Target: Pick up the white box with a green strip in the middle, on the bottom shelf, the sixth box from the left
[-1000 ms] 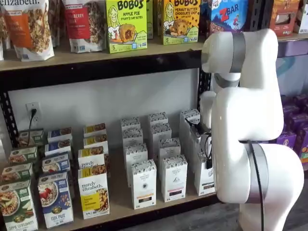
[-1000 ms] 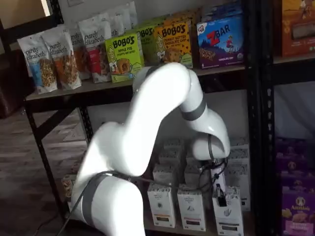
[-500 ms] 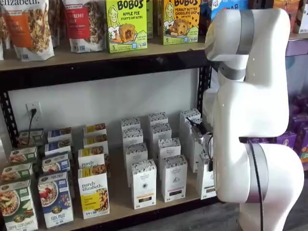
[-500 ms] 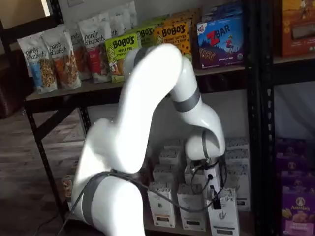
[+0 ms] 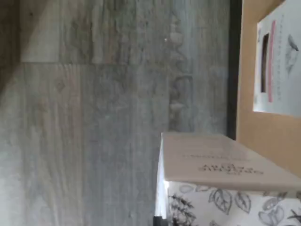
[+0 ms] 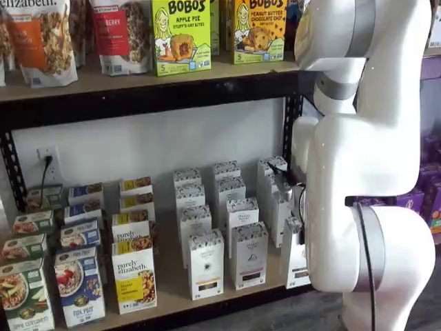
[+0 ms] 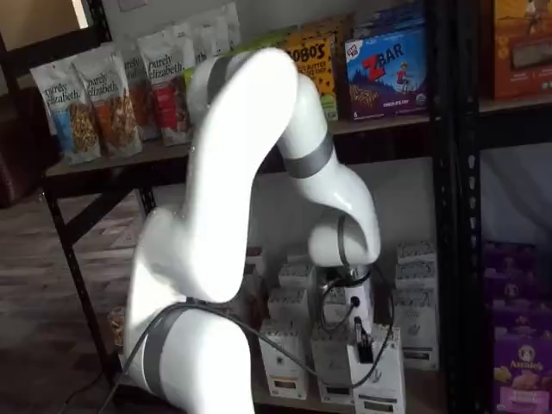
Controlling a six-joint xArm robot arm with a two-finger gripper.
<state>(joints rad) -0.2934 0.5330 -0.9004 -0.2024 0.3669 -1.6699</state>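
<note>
The white box [image 7: 379,381] is a tall narrow carton with a black-speckled top. My gripper [image 7: 362,338] is shut on its top, with one black finger and a cable showing against the carton. The box hangs just off the front edge of the bottom shelf [image 7: 424,390], to the right of the other white cartons. In a shelf view the box [image 6: 295,256] shows beside my white arm, which hides the gripper, above the tan board [image 6: 172,284]. In the wrist view the box's speckled top and pale side [image 5: 221,162] lie over the floor, next to the shelf board [image 5: 263,136].
Rows of similar white cartons [image 6: 206,263] fill the shelf's middle, with granola boxes [image 6: 134,274] to the left. Bobo's boxes [image 6: 180,34] stand on the shelf above. A black upright [image 7: 453,216] and purple boxes [image 7: 517,362] are to the right. Grey plank floor [image 5: 94,117] lies below.
My arm has swung further out from the shelves and its upper joint has risen. The held white box has moved with the gripper past the shelf's front edge.
</note>
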